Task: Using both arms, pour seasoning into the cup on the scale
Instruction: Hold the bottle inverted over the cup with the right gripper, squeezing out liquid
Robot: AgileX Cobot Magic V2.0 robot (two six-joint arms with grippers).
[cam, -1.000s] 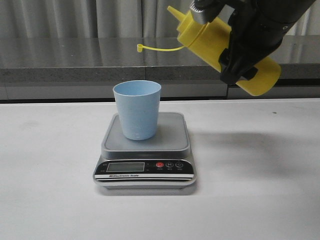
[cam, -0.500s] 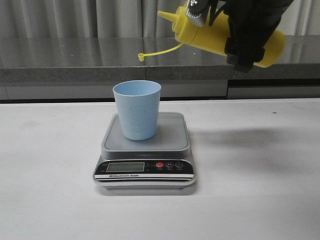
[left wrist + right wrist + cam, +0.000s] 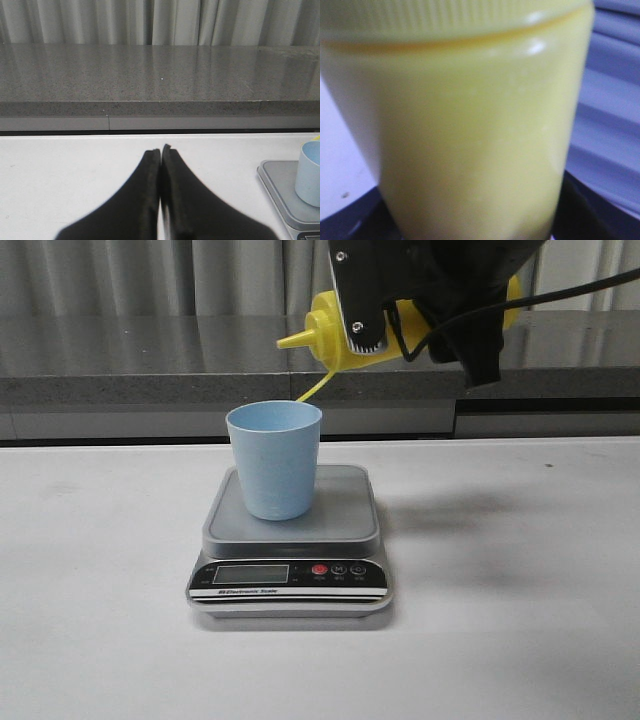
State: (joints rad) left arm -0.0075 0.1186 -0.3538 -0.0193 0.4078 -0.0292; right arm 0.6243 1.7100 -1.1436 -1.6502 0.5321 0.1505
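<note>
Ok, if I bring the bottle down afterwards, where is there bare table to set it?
Bare table lies right of the scale, and more left of it. The strip in front of the scale is narrower. The crowded spot is the scale's platform, taken by the cup, with the bottle tilted in the right gripper above it.

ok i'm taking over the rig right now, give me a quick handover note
Right gripper: shut on the seasoning bottle, held high and tipped roughly level, nozzle pointing left, above and just behind the cup. The tether hangs down toward the cup's rim.
Left gripper: jaws shut, empty, low over the table to the left of the scale.
Done: cup stands upright on the scale, bottle lifted and tilted.
Left: no seasoning visibly flowing; bring the nozzle over the cup and pour.
</note>
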